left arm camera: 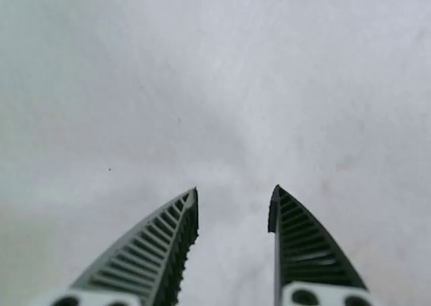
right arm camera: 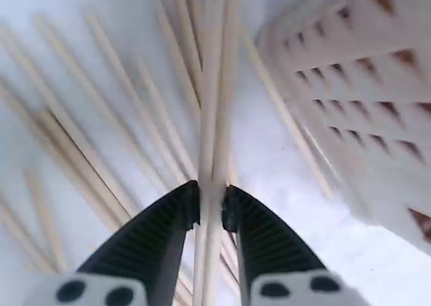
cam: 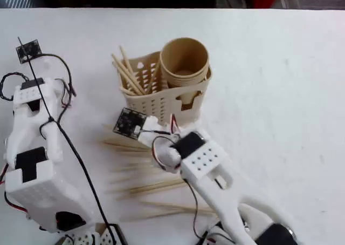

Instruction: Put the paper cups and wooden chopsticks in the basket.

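Two dark, ribbed, tapering fingers of the right end effector (right arm camera: 210,208) are closed nearly together on a pair of chopsticks (right arm camera: 217,83). These pale, smooth, round wooden sticks lie side by side and run straight out from between the fingertips. Around them, loose chopsticks (right arm camera: 101,124) of the same light wood are scattered in a rough fan over the white worktop (right arm camera: 283,164); in the high view this scatter (cam: 156,186) lies in front of the basket and partly under the right arm (cam: 207,161). Just beside the gripped pair stands the basket (right arm camera: 350,83), a cream plastic container whose walls are pierced with rows of small holes. The high view shows the basket (cam: 161,102) upright near the middle of the worktop, with tan paper cups (cam: 184,59) nested in a stack in its right part and several upright chopsticks (cam: 126,72) leaning in its left part. Well apart, at the left side of the worktop, the left end effector (left arm camera: 236,198) has its ribbed fingers spread with a clear gap, holds nothing, and faces bare white surface (left arm camera: 202,83).
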`<action>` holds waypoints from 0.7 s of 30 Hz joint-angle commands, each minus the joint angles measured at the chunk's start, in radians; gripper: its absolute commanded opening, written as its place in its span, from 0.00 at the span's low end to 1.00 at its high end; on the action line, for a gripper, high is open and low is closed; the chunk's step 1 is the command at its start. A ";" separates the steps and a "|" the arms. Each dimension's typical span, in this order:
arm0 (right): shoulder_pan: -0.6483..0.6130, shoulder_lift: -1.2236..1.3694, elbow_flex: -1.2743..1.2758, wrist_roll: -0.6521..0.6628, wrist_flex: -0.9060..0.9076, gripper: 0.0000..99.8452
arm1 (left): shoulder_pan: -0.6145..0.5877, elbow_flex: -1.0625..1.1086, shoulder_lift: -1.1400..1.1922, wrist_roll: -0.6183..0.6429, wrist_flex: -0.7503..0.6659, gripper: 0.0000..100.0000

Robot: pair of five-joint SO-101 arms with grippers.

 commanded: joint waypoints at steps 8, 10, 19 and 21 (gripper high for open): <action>0.004 -0.458 -0.209 -0.048 0.094 0.02 | -0.002 -0.018 -0.005 0.011 -0.018 0.18; 0.007 -0.433 -0.339 -0.100 0.090 0.02 | -0.002 -0.018 -0.005 0.011 -0.018 0.18; 0.021 -0.021 -0.756 -0.362 -0.246 0.02 | -0.002 -0.018 -0.005 0.011 -0.014 0.18; 0.030 0.018 -0.772 -0.371 -0.367 0.02 | -0.002 -0.018 -0.005 0.011 -0.012 0.18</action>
